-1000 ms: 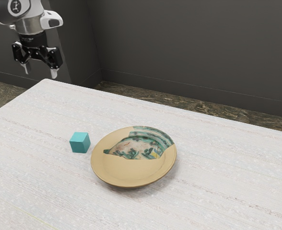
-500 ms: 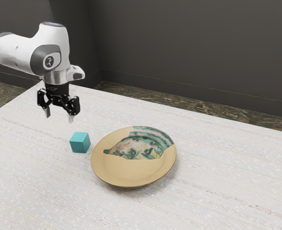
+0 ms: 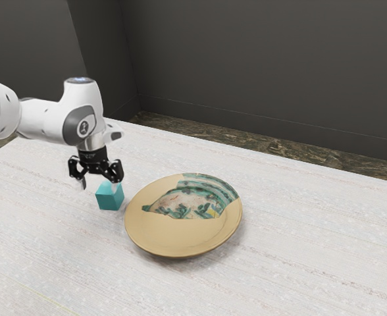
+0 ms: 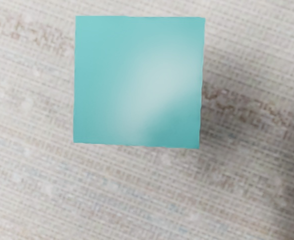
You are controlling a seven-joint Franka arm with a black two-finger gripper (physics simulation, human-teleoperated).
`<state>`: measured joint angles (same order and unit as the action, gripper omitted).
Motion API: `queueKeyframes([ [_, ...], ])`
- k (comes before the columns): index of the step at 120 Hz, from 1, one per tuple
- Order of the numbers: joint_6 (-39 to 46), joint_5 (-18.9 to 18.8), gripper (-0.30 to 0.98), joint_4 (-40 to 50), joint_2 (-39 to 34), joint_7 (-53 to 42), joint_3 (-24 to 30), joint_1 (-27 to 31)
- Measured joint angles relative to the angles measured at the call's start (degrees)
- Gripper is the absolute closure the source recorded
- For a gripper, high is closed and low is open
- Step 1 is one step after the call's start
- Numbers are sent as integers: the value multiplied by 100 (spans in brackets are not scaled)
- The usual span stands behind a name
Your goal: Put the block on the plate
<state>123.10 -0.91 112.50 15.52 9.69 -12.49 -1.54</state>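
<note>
Teal cube block (image 3: 109, 199) sits beside a round tan plate (image 3: 180, 238), within the white worktop's (image 3: 299, 263) edges. Black gripper (image 3: 97, 186) hovers close, released.

The block (image 3: 108, 200) sits on the table (image 3: 299, 263), just beside the plate (image 3: 174, 236), on its side toward the exterior view's left; the plate lies flat on the same table; the gripper (image 3: 98, 186) is at the block, over its upper part; beyond the table's far edge lies the floor (image 3: 272, 146), and behind that, the wall (image 3: 259, 66).
</note>
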Motion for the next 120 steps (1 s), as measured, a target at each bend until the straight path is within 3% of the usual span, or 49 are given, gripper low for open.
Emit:
queueKeyframes([
  [25, 283, 277, 0, -475, 546, -155, 1, 189],
  [120, 446, 625, 0, -938, 1329, -611, 1, 336],
])
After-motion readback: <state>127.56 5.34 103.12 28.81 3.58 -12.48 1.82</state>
